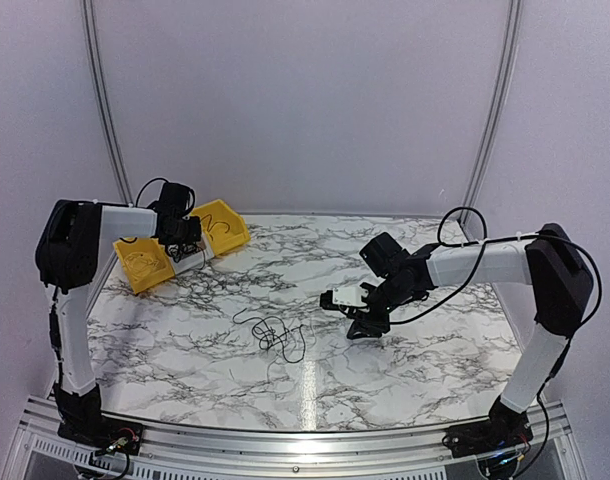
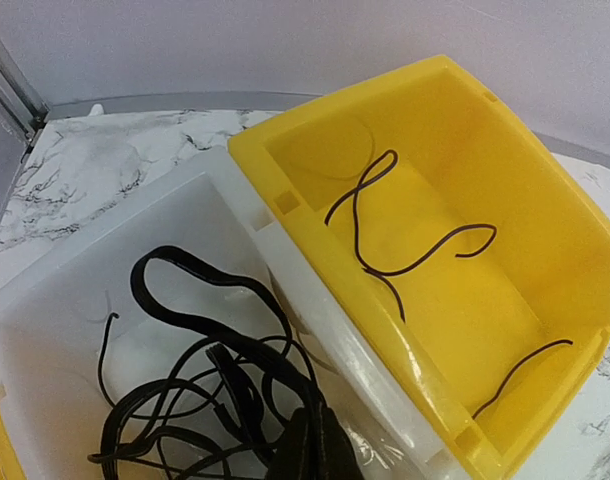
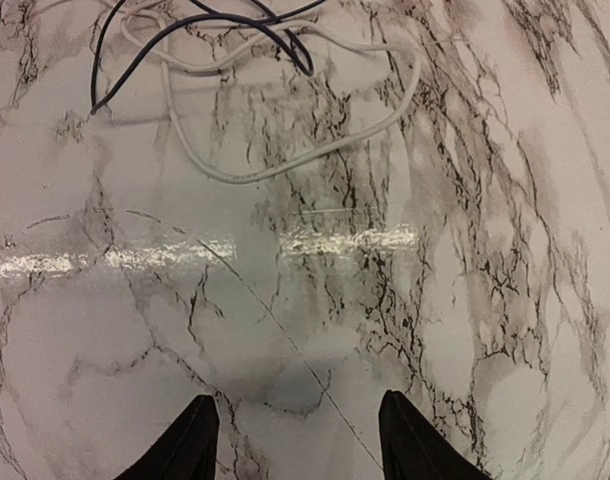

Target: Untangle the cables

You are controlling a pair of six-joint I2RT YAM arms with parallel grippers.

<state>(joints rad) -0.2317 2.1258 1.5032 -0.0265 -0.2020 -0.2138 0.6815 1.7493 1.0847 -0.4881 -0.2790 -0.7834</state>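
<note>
Evidently the work is split between two places. The tangle of cables [image 1: 275, 335] lies on the marble worktop [image 1: 165, 350], about midway between its side edges and somewhat toward the near edge. It is made of dark strands looped through a pale cord [image 3: 285, 160]. The right gripper [image 3: 300, 445] hovers just right of it, low over bare marble. Its fingers [image 3: 197, 440] are spread partway and hold nothing, which reads as a stance for reaching into the knot.

At the far left corner sit a yellow bin [image 2: 545, 200] and a white bin [image 2: 85, 290], side walls touching. Thin black wires [image 2: 415, 255] lie loose in the yellow one and a heavier black bundle [image 2: 185, 400] in the white, apparently set apart by kind. The left gripper [image 2: 310, 445] hangs over the white bin with its jaws pressed together at the bundle. Whether a strand is pinched I cannot tell.
</note>
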